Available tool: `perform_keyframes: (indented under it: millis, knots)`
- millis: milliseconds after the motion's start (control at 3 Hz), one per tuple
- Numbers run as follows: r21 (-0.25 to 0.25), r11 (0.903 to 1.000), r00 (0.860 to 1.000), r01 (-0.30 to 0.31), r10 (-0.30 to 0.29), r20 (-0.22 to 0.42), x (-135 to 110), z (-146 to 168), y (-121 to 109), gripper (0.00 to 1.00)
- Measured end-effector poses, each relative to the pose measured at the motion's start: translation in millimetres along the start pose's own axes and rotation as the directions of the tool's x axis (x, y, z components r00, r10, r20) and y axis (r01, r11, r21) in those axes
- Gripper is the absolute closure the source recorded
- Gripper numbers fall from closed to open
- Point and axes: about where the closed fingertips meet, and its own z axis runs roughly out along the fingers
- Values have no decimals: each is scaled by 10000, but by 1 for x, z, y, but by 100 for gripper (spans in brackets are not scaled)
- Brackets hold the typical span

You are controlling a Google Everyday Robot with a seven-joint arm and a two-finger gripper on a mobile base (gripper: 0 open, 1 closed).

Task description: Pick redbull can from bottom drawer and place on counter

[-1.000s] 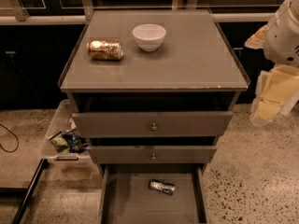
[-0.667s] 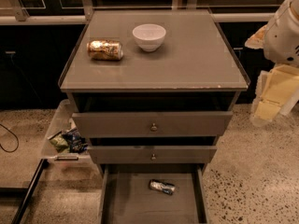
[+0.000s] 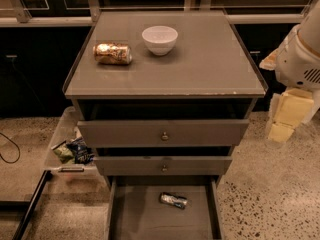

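Observation:
The redbull can lies on its side on the floor of the open bottom drawer, near the middle right. The counter is the grey-brown top of the cabinet. My gripper is the cream-coloured part below the white arm. It hangs to the right of the cabinet, level with the top drawer, well above and to the right of the can. It holds nothing that I can see.
A gold can lies on its side on the counter at the left, with a white bowl beside it. Two knobbed drawers stand slightly open above the bottom drawer. A clear bin with snack bags sits on the floor at the left.

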Motion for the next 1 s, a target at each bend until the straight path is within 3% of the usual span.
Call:
perform_keyframes:
  millis: [333, 667, 1000]
  knots:
    - [-1, 10000, 10000, -2, 2, 0, 0, 0, 0, 0]
    - [-470, 9985, 9988, -275, 293, 388, 4, 23, 7, 0]
    - [-1139, 9912, 9927, -675, 782, 921, 11, 87, 26, 0]
